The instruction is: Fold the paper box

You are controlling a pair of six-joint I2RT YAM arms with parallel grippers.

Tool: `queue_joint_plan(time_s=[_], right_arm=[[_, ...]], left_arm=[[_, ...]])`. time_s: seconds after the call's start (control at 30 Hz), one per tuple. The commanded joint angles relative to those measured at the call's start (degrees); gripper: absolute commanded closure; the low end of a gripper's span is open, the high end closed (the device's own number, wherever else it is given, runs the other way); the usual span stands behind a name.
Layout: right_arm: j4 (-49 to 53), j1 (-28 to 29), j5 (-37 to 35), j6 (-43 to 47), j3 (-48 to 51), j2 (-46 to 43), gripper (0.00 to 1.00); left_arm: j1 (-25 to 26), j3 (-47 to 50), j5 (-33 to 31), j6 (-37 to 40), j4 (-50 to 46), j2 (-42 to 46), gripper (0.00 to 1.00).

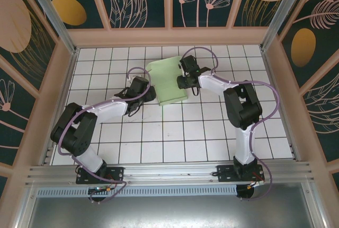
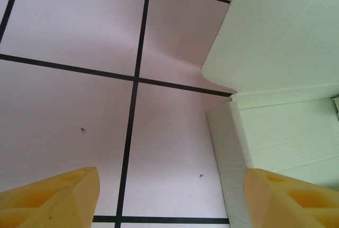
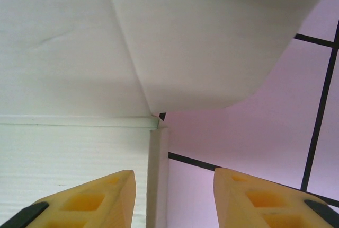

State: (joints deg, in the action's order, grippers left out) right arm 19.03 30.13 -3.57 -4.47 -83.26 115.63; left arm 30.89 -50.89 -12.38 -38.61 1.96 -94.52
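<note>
the top camera hangs high above and behind the arm bases, looking steeply down on the whole tiled counter (image 1: 175,132), with the paper box (image 1: 164,77) small toward the far middle. the left wrist camera sits very close at the box's left side, looking past the left claw (image 2: 169,185) (yellow fingertips at the bottom corners) at a box corner and the tiles beside it. the right wrist camera, equally close, looks past the right claw (image 3: 175,183) at the box's right edge. all three share the box.
</note>
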Motion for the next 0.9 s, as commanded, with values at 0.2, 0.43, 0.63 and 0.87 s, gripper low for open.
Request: queue_joint_plan(time_s=[0.2, 0.43, 0.63, 0.87], right_arm=[[-10.7, -3.77, 10.99, 1.24, 9.06, -12.86, 0.42], [-10.12, -8.62, 20.53, 12.18, 8.88, -17.06, 0.34], [-1.26, -12.98, 31.96, 26.53, 0.01, -12.65, 0.34], [23.79, -14.91, 39.19, 44.52, -24.58, 3.94, 0.33]], left_arm=[[-2.02, 2.38, 1.77, 4.41, 6.2, 7.05, 0.01], [-7.08, -4.21, 11.36, 12.76, 2.47, 9.32, 0.01], [-10.73, -13.53, 15.41, 20.54, -4.59, 7.82, 0.01], [-12.48, -19.36, 17.4, 24.35, -8.86, 5.63, 0.01]])
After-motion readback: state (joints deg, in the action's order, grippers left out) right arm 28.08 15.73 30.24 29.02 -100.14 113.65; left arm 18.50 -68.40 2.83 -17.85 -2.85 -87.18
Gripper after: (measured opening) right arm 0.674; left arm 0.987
